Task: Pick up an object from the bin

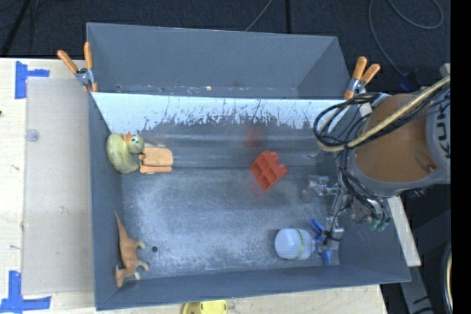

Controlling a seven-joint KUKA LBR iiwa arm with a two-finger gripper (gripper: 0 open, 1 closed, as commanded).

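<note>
Progress looked early, with nothing lifted. By the near wall of the grey metal bin, the gripper hung low, its jaws parted and empty, just beside a pale white-blue rounded ball, probably the likeliest pick. A brown plastic dinosaur lay in the near left corner. Farther in sat a red ridged block, and at far left a yellow-green duck toy. Grasping and raising remained.
</note>
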